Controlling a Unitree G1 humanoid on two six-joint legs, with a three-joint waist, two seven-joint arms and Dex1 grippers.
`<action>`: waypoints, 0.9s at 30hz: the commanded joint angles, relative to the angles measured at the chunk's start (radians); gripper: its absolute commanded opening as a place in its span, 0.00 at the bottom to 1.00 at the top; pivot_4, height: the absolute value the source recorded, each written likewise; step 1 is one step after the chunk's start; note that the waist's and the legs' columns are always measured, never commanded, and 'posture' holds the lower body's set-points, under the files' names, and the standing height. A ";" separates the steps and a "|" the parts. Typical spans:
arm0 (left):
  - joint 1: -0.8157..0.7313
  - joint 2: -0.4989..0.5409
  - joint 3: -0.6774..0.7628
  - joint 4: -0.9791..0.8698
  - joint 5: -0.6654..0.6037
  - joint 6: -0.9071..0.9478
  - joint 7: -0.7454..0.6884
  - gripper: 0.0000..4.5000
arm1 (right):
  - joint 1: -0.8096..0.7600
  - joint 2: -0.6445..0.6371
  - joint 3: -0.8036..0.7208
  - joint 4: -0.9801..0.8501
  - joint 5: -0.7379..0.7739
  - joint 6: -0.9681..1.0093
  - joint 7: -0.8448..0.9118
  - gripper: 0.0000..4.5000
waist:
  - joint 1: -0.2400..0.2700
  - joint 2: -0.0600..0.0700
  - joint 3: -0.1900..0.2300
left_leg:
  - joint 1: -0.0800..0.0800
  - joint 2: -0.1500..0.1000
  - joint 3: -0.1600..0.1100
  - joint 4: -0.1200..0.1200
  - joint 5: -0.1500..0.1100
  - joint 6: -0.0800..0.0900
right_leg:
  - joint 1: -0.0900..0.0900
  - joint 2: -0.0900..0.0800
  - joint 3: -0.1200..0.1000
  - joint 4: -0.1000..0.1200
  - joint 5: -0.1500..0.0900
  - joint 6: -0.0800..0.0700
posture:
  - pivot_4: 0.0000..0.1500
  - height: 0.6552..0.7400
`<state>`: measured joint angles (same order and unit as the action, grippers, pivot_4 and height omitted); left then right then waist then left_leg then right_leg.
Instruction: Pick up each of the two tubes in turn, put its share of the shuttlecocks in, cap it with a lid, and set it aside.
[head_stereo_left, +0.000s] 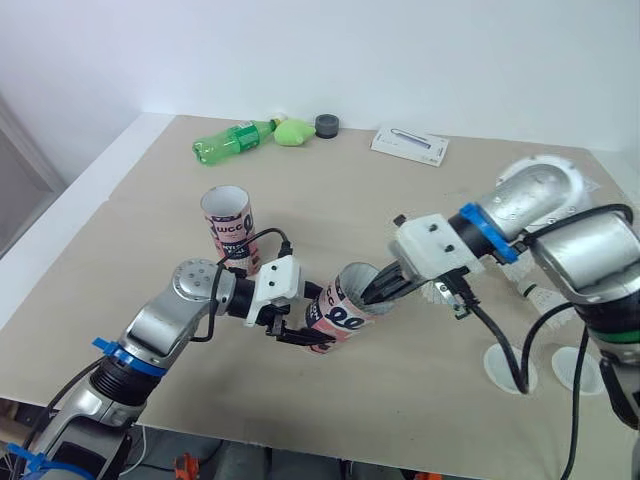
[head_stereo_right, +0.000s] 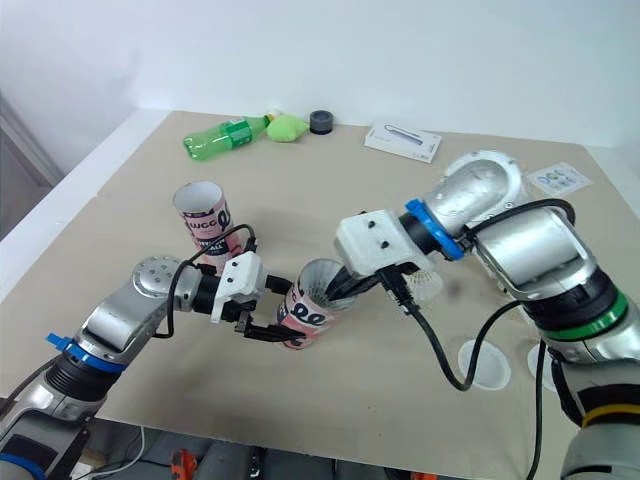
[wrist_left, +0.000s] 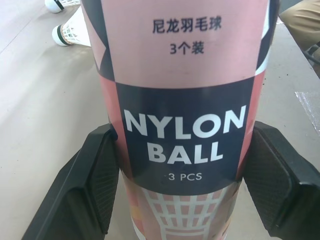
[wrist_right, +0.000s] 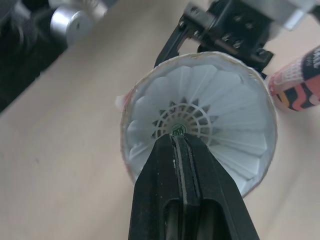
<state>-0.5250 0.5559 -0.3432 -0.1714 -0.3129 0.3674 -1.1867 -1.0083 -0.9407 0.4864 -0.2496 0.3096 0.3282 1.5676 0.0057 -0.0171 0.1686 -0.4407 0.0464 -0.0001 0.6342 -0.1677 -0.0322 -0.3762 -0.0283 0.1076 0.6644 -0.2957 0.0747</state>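
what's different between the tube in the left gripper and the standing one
The held tube is tilted in the left gripper; the standing tube sits upright on the table, untouched. The held tube has a shuttlecock inside, with the shut right gripper in its mouth; nothing reaches into the standing tube. Both are uncapped, with the same pink and dark print.

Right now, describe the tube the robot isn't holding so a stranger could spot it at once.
Look at the beige table, on the robot's left half, nearer than the green bottle. The tube stands upright and untouched, open mouth up. The other tube is tilted in the left gripper, with the right gripper at its mouth.
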 joint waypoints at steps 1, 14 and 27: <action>0.002 -0.002 -0.024 0.032 0.048 -0.002 0.017 0.70 | -0.060 0.022 0.082 0.044 -0.063 -0.100 0.047 0.01 | 0.000 0.000 0.000 | 0.000 0.000 0.000 0.000 0.000 0.000 | 0.000 0.000 0.000 0.000 0.000 0.000 | 1.00 0.87; 0.011 -0.008 -0.020 0.038 0.052 -0.012 0.027 0.70 | -0.064 0.118 0.216 0.152 -0.195 -0.225 0.047 0.01 | 0.000 -0.001 -0.001 | 0.004 0.001 0.000 0.000 0.001 0.000 | 0.002 0.001 -0.001 0.001 0.003 -0.004 | 1.00 0.87; -0.007 -0.017 -0.020 0.038 0.046 0.004 0.018 0.70 | -0.056 0.156 0.154 0.169 -0.155 -0.123 0.047 0.01 | -0.001 -0.002 -0.005 | 0.006 0.002 0.000 0.000 0.001 -0.001 | 0.004 0.001 -0.001 0.001 0.003 -0.005 | 1.00 0.87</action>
<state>-0.5271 0.5389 -0.3389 -0.1381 -0.3038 0.3604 -1.1835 -1.0617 -0.7862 0.6386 -0.0949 0.1467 0.1771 1.5753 0.0052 -0.0192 0.1636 -0.4349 0.0489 -0.0001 0.6344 -0.1664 -0.0328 -0.3728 -0.0276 0.1065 0.6653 -0.2924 0.0694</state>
